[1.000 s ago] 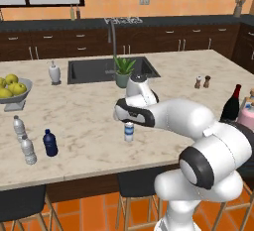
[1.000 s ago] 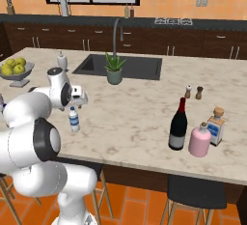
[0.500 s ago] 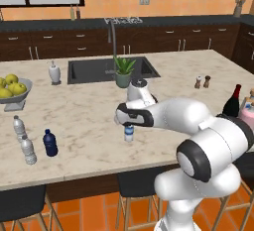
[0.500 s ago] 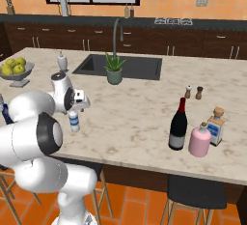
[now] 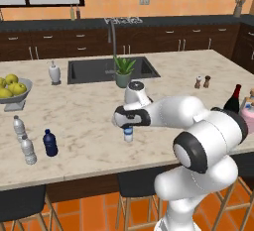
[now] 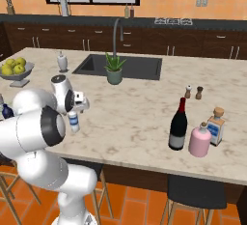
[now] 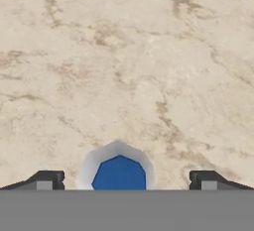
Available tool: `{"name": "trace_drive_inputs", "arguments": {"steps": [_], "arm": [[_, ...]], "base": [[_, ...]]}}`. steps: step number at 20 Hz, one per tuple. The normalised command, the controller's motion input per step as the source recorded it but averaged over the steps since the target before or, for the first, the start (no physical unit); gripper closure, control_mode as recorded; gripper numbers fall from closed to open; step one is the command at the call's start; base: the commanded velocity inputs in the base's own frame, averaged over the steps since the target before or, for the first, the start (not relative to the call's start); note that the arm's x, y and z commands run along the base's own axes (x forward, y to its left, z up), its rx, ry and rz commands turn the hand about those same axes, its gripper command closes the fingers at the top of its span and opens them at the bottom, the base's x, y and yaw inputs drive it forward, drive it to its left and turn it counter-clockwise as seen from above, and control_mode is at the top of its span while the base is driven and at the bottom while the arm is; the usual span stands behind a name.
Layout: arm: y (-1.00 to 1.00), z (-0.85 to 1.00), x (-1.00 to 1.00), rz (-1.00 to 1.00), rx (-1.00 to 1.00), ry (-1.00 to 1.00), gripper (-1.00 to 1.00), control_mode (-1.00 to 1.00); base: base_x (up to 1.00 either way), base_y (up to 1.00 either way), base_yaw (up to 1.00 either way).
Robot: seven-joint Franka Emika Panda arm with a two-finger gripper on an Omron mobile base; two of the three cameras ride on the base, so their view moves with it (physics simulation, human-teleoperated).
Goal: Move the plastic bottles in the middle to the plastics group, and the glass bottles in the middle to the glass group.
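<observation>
Left base view: clear bottle with blue cap [image 5: 128,134] stands upright on the marble counter [image 5: 89,121] near the front edge, blue label band round the body, no text legible; gripper [image 5: 128,126] sits right over its top, fingers hidden by the hand here, so their spacing can't be read from this side; dark blue bottle [image 5: 49,143] stands well to the left, just beside the two greyish clear bottles [image 5: 24,141]; wine bottle [image 5: 232,101] at the far right, touching or just beside the pink container [image 5: 247,117] as seen from here; right base view: same clear bottle [image 6: 73,121] below the gripper [image 6: 75,114], label blue with nothing readable; wine bottle [image 6: 178,125] with red neck and whitish label stands just left of the pink container [image 6: 199,140], label text too small to read; hand view: blue cap [image 7: 119,173] seen from above, centred between the two fingers [image 7: 47,180], which are spread wide with clear gaps either side, not touching the bottle.
</observation>
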Motion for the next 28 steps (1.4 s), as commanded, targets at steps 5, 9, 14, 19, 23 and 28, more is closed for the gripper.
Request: {"name": "trace_drive_inputs", "arguments": {"steps": [5, 9, 14, 19, 23, 28], "arm": [[0.11, -0.12, 0.07, 0.0, 0.01, 0.0, 1.0, -1.0], [0.0, -0.1, -0.23, 0.0, 0.08, 0.0, 1.0, -1.0], [0.28, 0.28, -0.5, 0.12, 0.12, 0.0, 1.0, -1.0], [0.87, 0.2, -0.27, 0.14, 0.05, -0.01, 1.0, -1.0], [1.0, 0.06, -0.02, 0.02, 0.0, -0.01, 1.0, -1.0], [1.0, 0.03, -0.02, 0.02, 0.0, 0.0, 1.0, -1.0]], "base": [[0.0, 0.0, 0.0], [0.0, 0.0, 0.0], [0.0, 0.0, 0.0], [0.0, 0.0, 0.0], [0.0, 0.0, 0.0], [0.0, 0.0, 0.0]]}}
